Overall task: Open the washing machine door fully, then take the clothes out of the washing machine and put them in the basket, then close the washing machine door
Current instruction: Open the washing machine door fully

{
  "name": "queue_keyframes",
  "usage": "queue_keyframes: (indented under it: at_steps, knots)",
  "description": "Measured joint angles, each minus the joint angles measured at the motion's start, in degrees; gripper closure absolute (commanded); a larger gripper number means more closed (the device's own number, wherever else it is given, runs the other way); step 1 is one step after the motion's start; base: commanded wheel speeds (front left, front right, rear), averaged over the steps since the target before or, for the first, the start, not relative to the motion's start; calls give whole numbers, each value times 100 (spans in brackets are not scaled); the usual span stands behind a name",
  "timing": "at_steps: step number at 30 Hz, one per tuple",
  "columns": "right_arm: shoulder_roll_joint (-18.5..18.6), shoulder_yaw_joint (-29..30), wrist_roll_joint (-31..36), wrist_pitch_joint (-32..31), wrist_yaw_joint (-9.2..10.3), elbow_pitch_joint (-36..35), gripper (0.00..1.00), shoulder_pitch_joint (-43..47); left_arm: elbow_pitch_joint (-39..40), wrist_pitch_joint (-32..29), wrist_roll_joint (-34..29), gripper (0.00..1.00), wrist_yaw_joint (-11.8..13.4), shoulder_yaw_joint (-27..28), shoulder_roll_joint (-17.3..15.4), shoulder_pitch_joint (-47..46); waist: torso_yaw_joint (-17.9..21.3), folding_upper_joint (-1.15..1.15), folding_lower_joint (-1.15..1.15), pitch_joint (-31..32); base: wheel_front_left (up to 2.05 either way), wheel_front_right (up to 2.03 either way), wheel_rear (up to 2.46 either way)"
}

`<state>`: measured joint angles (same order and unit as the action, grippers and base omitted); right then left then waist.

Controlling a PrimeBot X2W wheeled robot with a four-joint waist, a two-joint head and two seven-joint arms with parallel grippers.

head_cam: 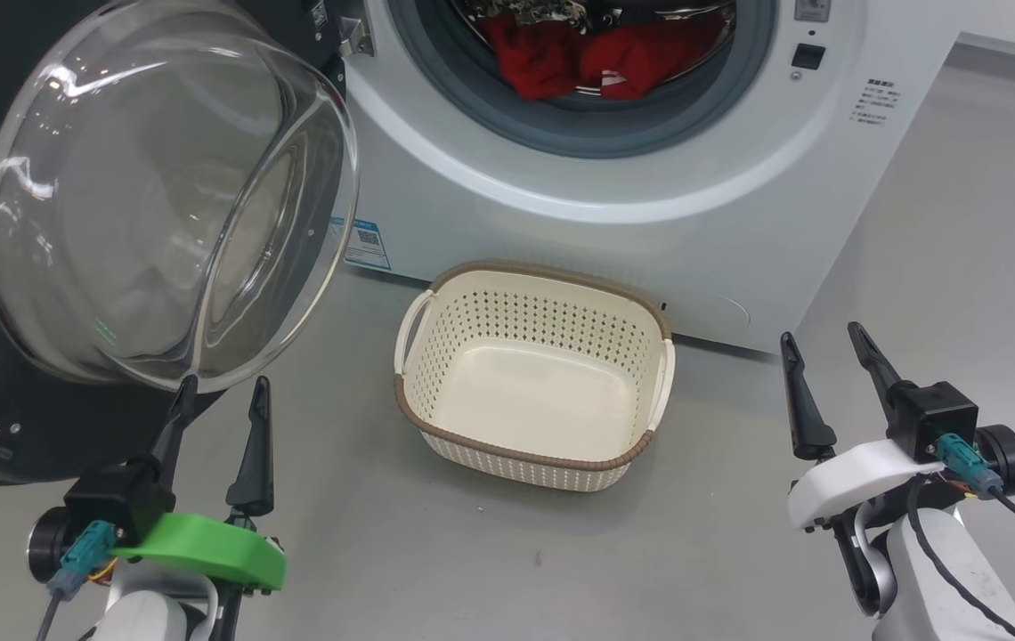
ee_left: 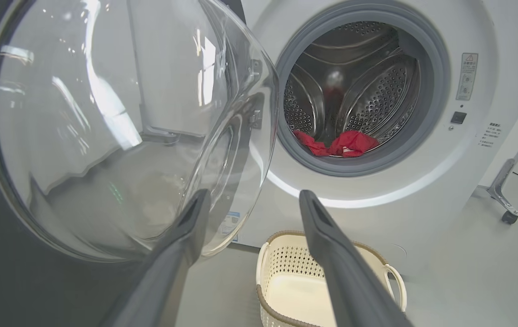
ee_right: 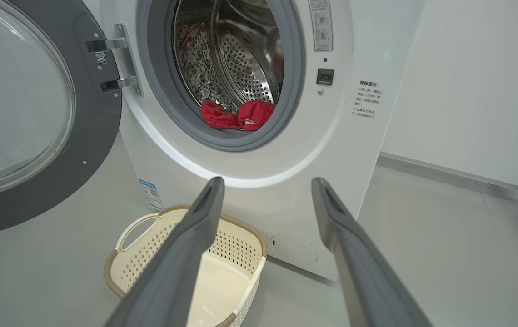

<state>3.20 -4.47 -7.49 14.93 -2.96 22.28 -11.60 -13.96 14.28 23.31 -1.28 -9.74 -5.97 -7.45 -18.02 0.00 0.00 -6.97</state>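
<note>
Low on washing machine (head_cam: 561, 209), blue QR label (head_cam: 368, 242), text (head_cam: 874, 101) unreadable

All three views are bright, with an even white indoor light that seems to come from above. Shadows are soft: a pale one lies on the grey floor (head_cam: 472, 552) around the basket (head_cam: 516, 465). The clear door window (head_cam: 160, 196) carries strong glare, with white streaks and bright patches mirrored in the glass. A bright curved band shines on the white front of the washing machine (head_cam: 650, 214), and the steel drum (ee_left: 377, 86) glitters. The head view is sharp. In the wrist views straight lines bend near the edges, and the fingers (ee_left: 336, 259) of the left gripper (ee_left: 254, 195) look slightly soft close to the lens.
</note>
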Motion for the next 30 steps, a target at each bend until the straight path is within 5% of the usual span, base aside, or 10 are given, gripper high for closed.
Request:
queue_keyframes:
  at_steps: [30]
  knots:
    - [-40, -219, -581, 0, 122, -319, 0, 263, 68, -264, -92, 0, -11, -147, -37, 54, 1658, 0, 0, 141, 0, 0, 0]
